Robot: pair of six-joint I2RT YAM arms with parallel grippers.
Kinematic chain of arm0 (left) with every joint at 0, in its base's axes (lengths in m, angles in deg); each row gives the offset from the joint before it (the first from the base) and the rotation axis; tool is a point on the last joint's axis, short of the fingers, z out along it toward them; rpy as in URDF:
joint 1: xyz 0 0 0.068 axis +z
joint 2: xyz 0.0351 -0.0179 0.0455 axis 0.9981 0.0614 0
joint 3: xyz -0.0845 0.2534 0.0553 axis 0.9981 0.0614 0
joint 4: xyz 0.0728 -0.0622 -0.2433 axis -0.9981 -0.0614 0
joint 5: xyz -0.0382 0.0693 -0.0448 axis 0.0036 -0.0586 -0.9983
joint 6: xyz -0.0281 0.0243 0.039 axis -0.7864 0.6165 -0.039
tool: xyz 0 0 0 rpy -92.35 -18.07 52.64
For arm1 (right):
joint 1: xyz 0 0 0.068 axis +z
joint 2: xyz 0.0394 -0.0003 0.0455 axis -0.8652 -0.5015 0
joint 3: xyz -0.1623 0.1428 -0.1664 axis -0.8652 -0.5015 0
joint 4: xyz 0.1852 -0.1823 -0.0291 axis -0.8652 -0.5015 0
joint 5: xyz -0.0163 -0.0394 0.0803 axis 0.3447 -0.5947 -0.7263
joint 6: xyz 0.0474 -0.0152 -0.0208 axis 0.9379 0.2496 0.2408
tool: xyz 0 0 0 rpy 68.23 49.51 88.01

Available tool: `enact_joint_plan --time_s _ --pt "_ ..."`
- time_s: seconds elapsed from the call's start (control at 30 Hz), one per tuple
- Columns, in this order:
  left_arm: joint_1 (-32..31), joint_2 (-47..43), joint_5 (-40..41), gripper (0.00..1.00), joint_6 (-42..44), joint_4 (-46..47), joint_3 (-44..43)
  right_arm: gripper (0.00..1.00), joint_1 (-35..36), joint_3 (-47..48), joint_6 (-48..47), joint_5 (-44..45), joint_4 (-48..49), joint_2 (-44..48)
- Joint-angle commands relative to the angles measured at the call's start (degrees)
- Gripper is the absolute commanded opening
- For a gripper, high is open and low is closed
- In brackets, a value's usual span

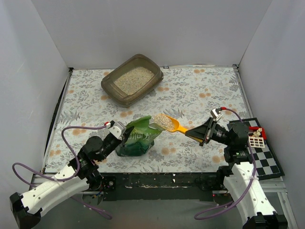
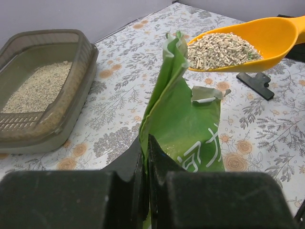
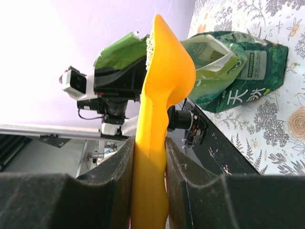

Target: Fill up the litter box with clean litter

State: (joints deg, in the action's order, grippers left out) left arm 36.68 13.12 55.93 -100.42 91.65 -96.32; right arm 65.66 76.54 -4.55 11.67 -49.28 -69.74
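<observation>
The litter box (image 1: 108, 86) sits at the back left of the table, partly filled with clean litter (image 1: 135, 80); in the left wrist view the litter box (image 2: 81, 90) and its clean litter (image 2: 38, 88) lie to the left. A green bag (image 1: 138, 138) stands open near the front. My left gripper (image 1: 125, 133) is shut on the bag's upper edge (image 2: 164, 100). My right gripper (image 1: 200, 133) is shut on the handle of a yellow scoop (image 1: 176, 126). The scoop (image 2: 267, 38) hangs just right of the bag's mouth, heaped with litter (image 2: 221, 47).
A black clip (image 2: 256, 83) lies on the flowered tablecloth beneath the scoop. A checkered board (image 1: 264, 155) with a small grid card (image 1: 256, 141) sits at the right edge beside the right arm. White walls close in the table on three sides.
</observation>
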Motion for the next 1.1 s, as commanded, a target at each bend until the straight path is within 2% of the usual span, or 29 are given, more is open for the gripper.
enact_joint_plan --time_s 0.0,0.23,0.5,0.77,1.07 --pt "-0.1 -1.8 5.3 0.00 0.2 0.9 0.5 0.01 0.0 3.6 3.2 3.6 7.7 -2.0" --pt "0.0 -2.0 5.1 0.00 0.0 0.9 0.6 0.01 0.3 7.9 6.6 6.5 17.9 -11.3" --pt "0.0 -1.7 4.9 0.00 -0.2 1.1 0.7 0.01 3.7 18.6 6.1 9.6 27.8 -29.2" --pt "0.0 -3.3 5.2 0.00 -0.3 0.9 1.0 0.01 8.0 39.1 2.5 12.6 29.4 -51.0" --pt "0.0 -3.8 5.2 0.00 -0.1 1.5 1.4 0.01 14.7 59.7 -6.3 18.3 25.4 -75.1"
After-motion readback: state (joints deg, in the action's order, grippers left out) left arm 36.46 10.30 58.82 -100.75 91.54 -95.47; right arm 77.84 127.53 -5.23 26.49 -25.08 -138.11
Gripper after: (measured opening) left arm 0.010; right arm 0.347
